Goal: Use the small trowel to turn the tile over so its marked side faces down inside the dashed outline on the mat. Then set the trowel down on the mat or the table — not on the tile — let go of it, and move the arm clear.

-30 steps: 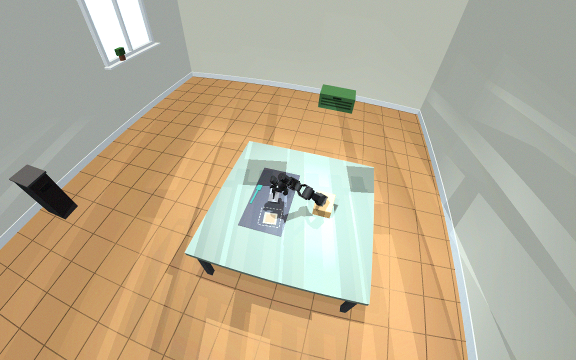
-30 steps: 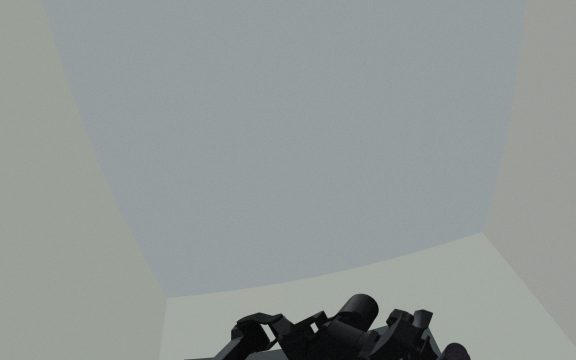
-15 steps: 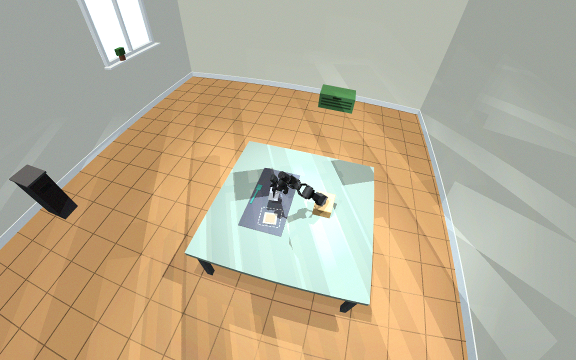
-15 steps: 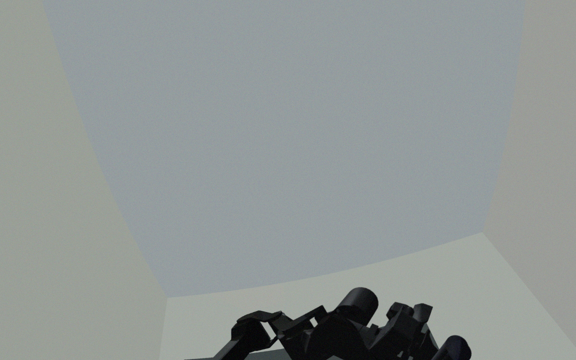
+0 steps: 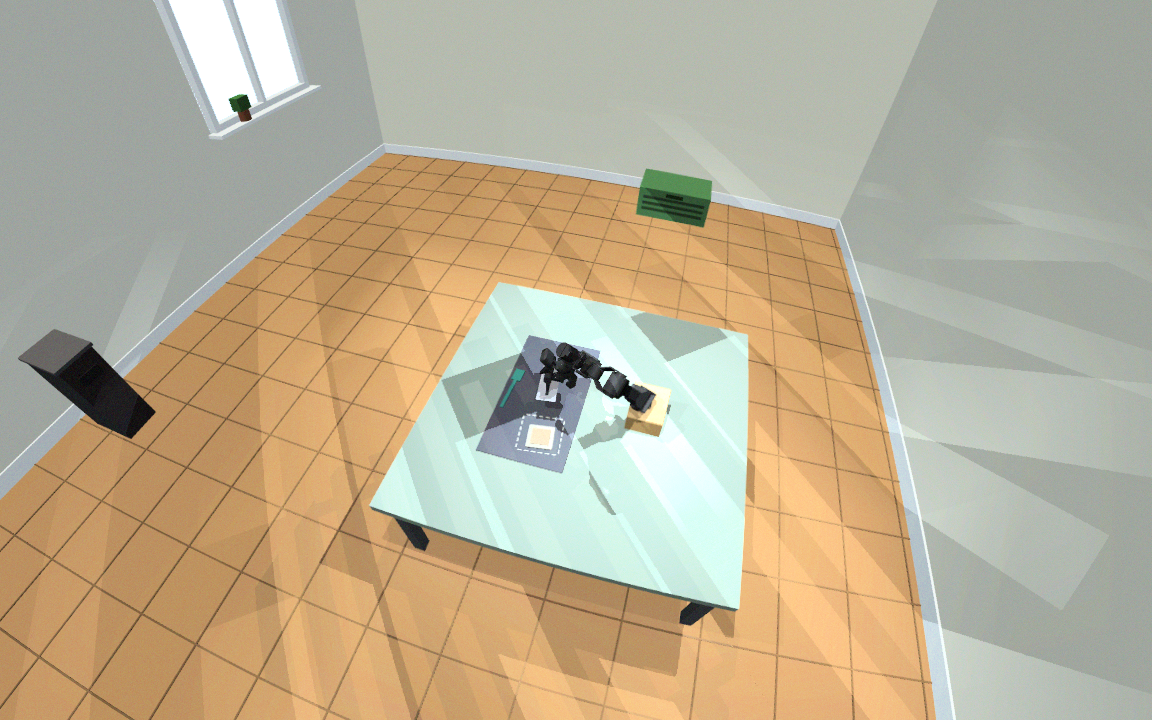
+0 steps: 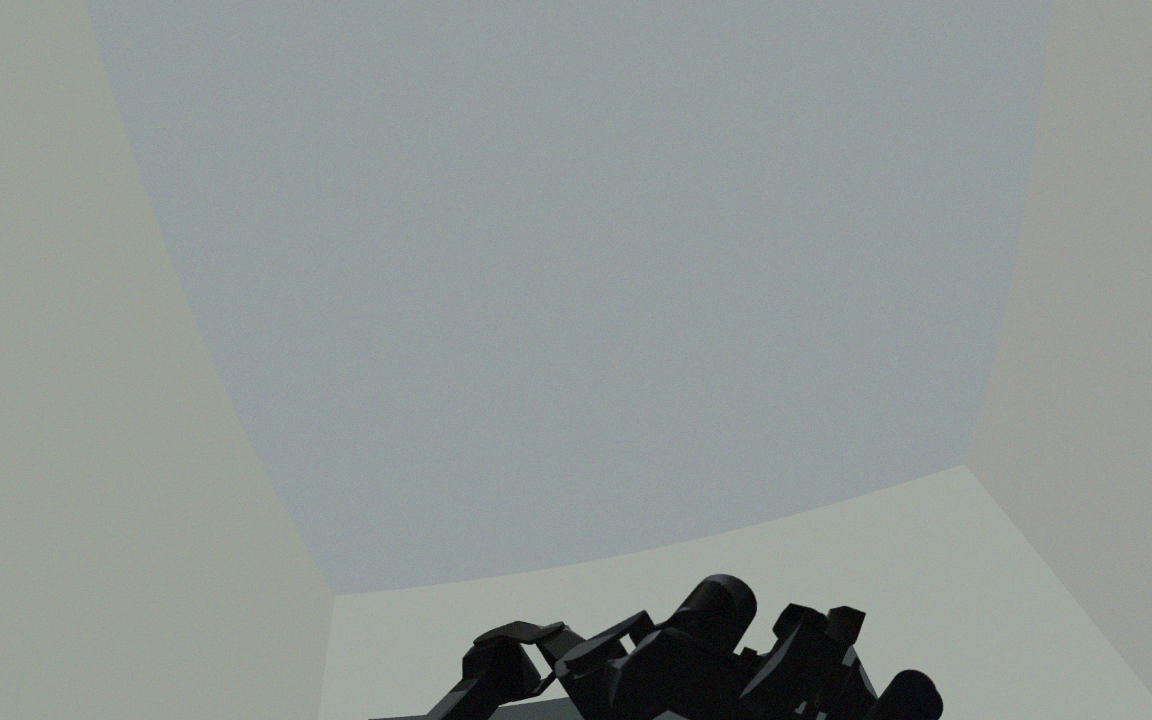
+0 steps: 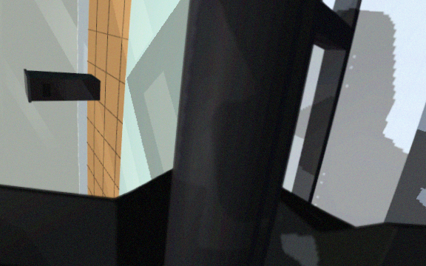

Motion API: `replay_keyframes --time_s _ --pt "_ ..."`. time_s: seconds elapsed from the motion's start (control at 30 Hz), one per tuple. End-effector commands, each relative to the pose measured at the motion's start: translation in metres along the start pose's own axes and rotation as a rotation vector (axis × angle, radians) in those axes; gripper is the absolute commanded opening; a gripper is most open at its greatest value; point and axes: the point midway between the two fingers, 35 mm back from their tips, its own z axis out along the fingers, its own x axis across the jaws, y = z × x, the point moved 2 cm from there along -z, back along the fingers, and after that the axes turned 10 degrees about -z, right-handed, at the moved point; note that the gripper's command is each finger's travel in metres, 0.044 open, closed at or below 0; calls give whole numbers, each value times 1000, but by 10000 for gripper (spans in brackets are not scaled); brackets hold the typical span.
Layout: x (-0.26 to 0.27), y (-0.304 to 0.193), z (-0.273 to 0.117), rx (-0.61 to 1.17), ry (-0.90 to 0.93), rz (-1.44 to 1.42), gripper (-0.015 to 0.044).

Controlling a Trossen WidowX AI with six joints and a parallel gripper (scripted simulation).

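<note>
The tile (image 5: pixel 540 436) lies inside the dashed outline (image 5: pixel 537 452) on the dark mat (image 5: pixel 492 438). A cream square with a white border faces up; no dark mark shows on it. My gripper (image 5: pixel 547 374) is shut on the trowel's dark handle, behind the tile over the mat. The trowel's pale blade (image 5: pixel 547 392) points toward the tile, apart from it. I cannot tell whether the blade touches the mat. In the wrist view a thick dark bar (image 7: pixel 224 129) hides the middle, and neither blade nor tile shows. The fingertips are not clear in the exterior view.
A teal spatula-like tool (image 5: pixel 511 386) lies along the mat's left side. The arm (image 5: pixel 618 385) (image 6: pixel 678 649) reaches in from a yellow block (image 5: pixel 647 424) right of the mat on the pale table (image 5: pixel 678 510). A dark cabinet (image 5: pixel 88 385) (image 7: pixel 63 86) and a green chest (image 5: pixel 674 198) stand beyond the table.
</note>
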Motion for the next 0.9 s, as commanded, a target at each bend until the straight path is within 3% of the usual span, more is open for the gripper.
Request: replay_keyframes --time_s 0.0,0.7,0.87 --pt "4 2 -1 -2 11 -11 0" --pt "-1 0 1 -2 -4 5 0" --pt "-3 17 10 -83 -41 123 0"
